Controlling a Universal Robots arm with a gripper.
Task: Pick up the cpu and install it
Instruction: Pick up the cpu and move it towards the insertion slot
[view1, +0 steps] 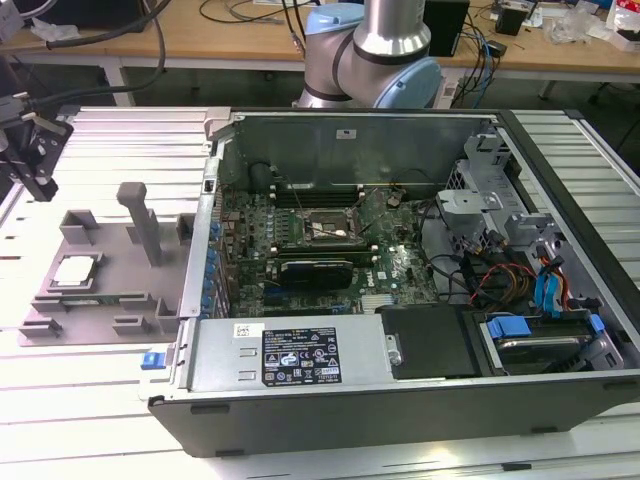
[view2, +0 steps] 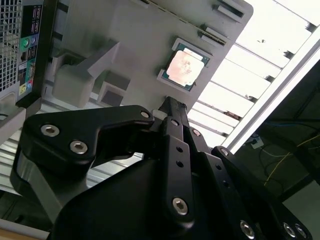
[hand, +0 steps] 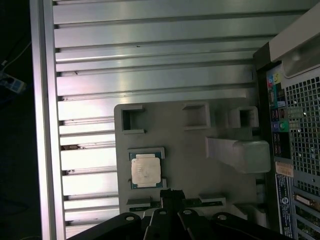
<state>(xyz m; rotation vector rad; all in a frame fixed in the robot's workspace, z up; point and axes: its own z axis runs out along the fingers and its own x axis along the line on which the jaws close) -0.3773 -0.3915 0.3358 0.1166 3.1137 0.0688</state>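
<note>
The cpu (view1: 77, 270) is a small flat square chip with a pale silvery top. It lies in a recess of the grey tray (view1: 110, 250) on the exterior view's left. My gripper (view1: 35, 150) hangs above the slatted table, up and to the left of the tray, apart from the chip. Both wrist views show the cpu (view2: 185, 69) (hand: 145, 169) lying flat in the tray (view2: 135, 35) (hand: 190, 150) a short way beyond the gripper (view2: 170, 106) (hand: 172, 194). Inside the open computer case, the dark socket frame (view1: 325, 228) sits on the motherboard.
The open computer case (view1: 400, 380) lies to the right of the tray, its side wall (view1: 205, 250) close to the tray edge. An upright grey post (view1: 140, 215) rises from the tray. A long black card (view1: 315, 270) sits below the socket. The arm's base (view1: 370, 60) stands behind the case.
</note>
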